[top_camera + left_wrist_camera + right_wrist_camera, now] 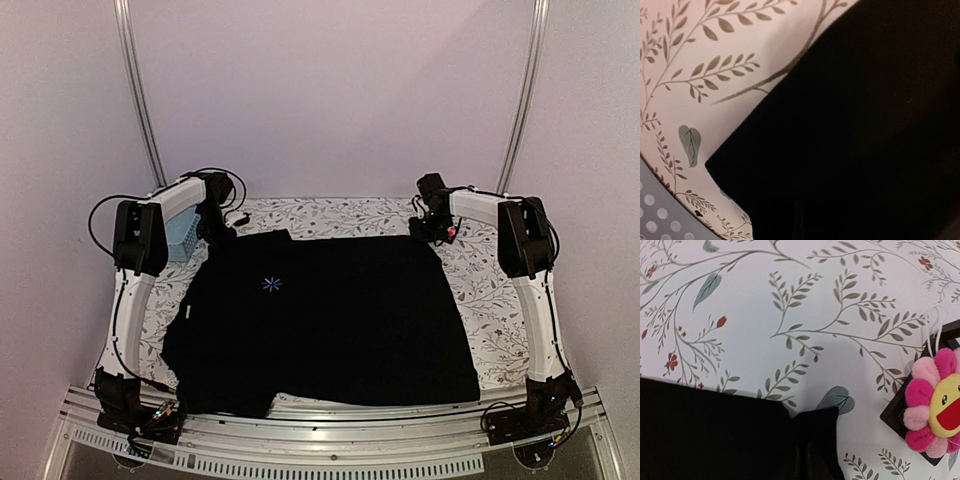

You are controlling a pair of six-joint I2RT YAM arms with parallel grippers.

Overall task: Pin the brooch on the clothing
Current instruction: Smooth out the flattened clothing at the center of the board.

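Pink brooch (932,400) on black stand (893,413), near black clothing (715,435).

Table (490,320) covered in a white cloth printed with leafy sprigs and small red flowers.
A large black short-sleeved shirt of soft fabric (340,320) lies spread flat across the middle. Just off the shirt's far right corner, a plush pink-petalled flower brooch with a yellow smiling centre (935,400) rests on a small dark square stand (892,416). A pale blue dotted object (181,240) sits beside the shirt's far left sleeve.
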